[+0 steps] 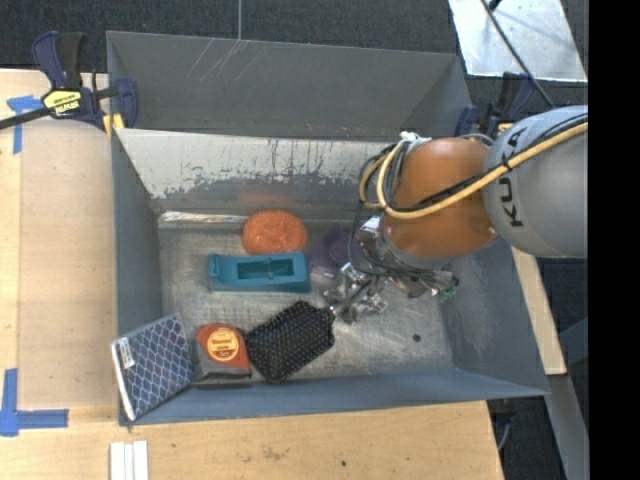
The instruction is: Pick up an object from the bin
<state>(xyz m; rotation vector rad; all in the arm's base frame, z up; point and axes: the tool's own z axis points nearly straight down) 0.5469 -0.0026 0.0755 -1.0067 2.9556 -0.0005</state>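
We see bare floor in the bin (425, 340) at its front right. The left and front are crowded: a blue patterned pad (155, 363) in the front left corner, an orange tape measure (221, 347) just beside it, then a black brush (289, 341). The pincer (350, 294) sits low at the brush's upper right end, near a purple thing (328, 249) and a teal block (258, 271). We cannot tell whether it is released or clenched.

orange ball (274, 232) | teal block (258, 271) | black brush (290, 340) | blue lattice-patterned pack (155, 363) | orange-black tape measure (222, 346)
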